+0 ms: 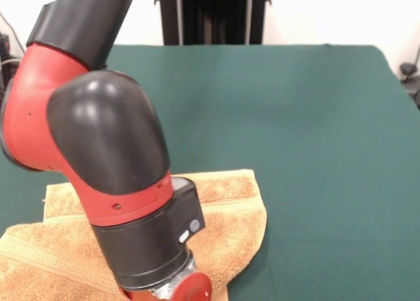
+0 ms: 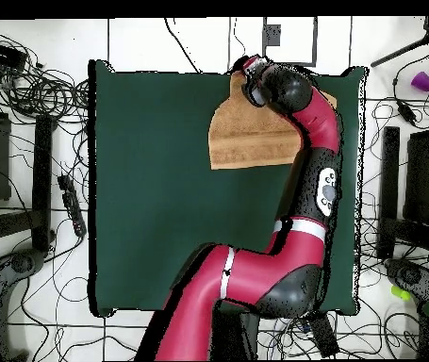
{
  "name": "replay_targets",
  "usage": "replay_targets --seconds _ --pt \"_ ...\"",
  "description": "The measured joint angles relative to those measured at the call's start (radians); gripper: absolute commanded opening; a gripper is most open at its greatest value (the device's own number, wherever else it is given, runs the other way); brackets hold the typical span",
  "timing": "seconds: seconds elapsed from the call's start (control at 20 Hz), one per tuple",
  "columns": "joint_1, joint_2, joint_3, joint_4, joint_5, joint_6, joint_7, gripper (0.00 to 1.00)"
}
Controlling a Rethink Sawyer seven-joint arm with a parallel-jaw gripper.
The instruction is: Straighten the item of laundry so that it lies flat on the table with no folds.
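The gripper is at the end of the arm, right above the towel, but I cannot tell its state because the arm hides it. The towel lies under and beside the gripper on the green table, near the table edge, with one part folded over another.

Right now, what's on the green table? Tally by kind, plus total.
Orange-yellow towel: 1, folded over, at the table edge
Robot arm reaching over the towel: 1
Total: 2
The end effector is hidden behind the wrist, so its state can't be told.
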Motion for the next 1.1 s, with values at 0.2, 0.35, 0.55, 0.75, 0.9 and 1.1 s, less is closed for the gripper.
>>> replay_targets --seconds 0.2,0.35,0.55,0.75,0.9,1.1 --pt "-0.062 0.077 -0.251 -0.060 0.297 0.137 0.000 0.00" --pt "-0.111 0.116 -0.402 -0.089 0.463 0.207 0.000 0.00" --pt "-0.206 0.166 -0.678 -0.131 0.735 0.290 0.000 0.00" --pt "-0.279 0.184 -0.925 -0.154 0.960 0.327 0.000 0.00" --pt "-0.313 0.185 -1.074 -0.160 1.094 0.335 0.000 0.00" --pt "-0.339 0.180 -1.235 -0.163 1.246 0.337 0.000 0.00"
